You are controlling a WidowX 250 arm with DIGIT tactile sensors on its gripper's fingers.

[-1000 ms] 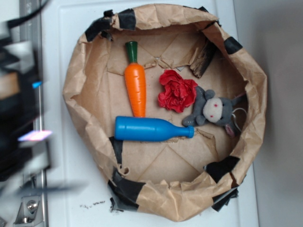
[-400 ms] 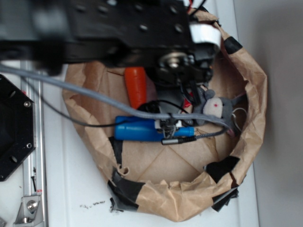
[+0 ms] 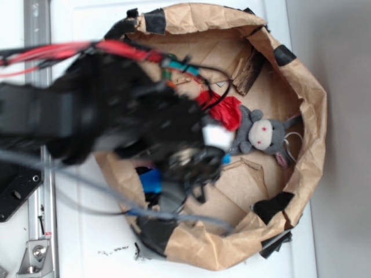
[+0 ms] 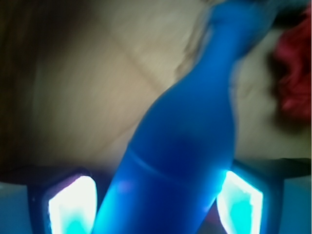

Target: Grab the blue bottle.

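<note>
In the exterior view the blurred black arm [image 3: 110, 124] hides most of the blue bottle [image 3: 152, 180]; only a small patch shows. The red cloth [image 3: 227, 111] is half covered. In the wrist view the bottle [image 4: 185, 141] is blurred, its base cut off by the lower edge, and the gripper [image 4: 156, 207] fingers [image 4: 70, 204] are unsharp.

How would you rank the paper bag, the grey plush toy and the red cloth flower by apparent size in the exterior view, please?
1. The paper bag, by far the largest.
2. The grey plush toy.
3. The red cloth flower, though the arm hides part of it, so its place after the plush toy is unsure.
</note>
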